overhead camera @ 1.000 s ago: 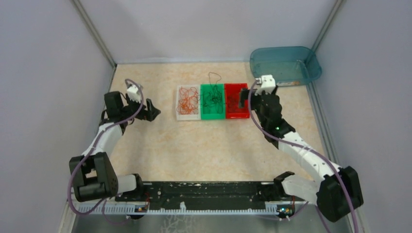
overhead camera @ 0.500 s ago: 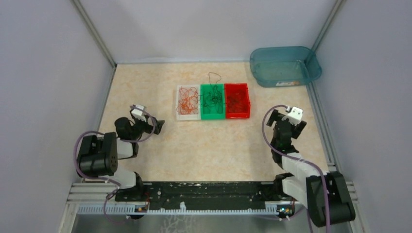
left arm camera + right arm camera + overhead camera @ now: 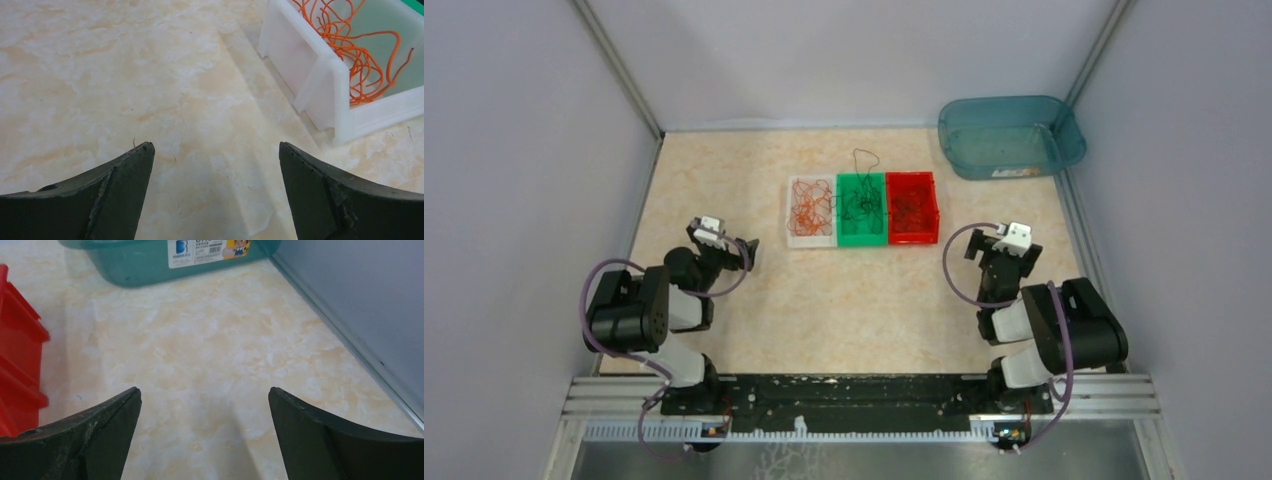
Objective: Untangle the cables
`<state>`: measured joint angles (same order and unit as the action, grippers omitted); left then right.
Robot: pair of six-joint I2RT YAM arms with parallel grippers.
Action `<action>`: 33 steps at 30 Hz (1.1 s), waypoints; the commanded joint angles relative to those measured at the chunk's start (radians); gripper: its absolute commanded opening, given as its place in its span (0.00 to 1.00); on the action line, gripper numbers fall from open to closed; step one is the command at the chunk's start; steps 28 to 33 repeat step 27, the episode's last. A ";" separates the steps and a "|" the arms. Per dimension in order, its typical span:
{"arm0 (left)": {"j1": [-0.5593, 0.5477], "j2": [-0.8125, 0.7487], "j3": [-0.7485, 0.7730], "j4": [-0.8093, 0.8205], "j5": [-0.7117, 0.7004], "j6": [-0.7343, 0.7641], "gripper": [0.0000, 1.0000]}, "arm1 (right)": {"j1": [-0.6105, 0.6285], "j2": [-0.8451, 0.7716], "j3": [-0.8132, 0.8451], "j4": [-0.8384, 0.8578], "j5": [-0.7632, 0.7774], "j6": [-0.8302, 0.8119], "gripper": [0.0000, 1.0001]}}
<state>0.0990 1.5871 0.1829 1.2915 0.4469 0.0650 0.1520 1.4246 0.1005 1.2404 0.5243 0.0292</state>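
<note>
Orange-red cables (image 3: 810, 207) lie curled in a white bin (image 3: 793, 236); they also show in the left wrist view (image 3: 350, 45). Dark cables (image 3: 861, 203) lie in a green bin (image 3: 844, 237), and one loop (image 3: 865, 160) sticks out over its far edge. More dark cables (image 3: 911, 208) lie in a red bin (image 3: 912, 236). My left gripper (image 3: 744, 256) (image 3: 215, 147) is open and empty, low over the table, left of the white bin (image 3: 310, 70). My right gripper (image 3: 1002, 252) (image 3: 205, 390) is open and empty, right of the red bin (image 3: 15, 355).
A teal plastic tub (image 3: 1009, 135) stands in the far right corner, also in the right wrist view (image 3: 150, 265). The grey enclosure walls close in the table on the left, back and right (image 3: 360, 300). Both arms are folded back near their bases.
Both arms have folded, and the right one has pulled back toward its base. The right gripper left the red bin's side and came near. The left gripper came lower.
</note>
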 commanded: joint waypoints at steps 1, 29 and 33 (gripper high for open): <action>-0.050 -0.008 0.067 -0.061 -0.096 0.029 0.99 | -0.022 0.016 0.030 0.057 -0.082 -0.009 0.99; -0.079 -0.015 0.073 -0.082 -0.152 0.039 0.99 | -0.063 0.027 0.067 0.014 -0.130 0.011 0.99; -0.079 -0.015 0.073 -0.082 -0.152 0.039 0.99 | -0.063 0.027 0.067 0.014 -0.130 0.011 0.99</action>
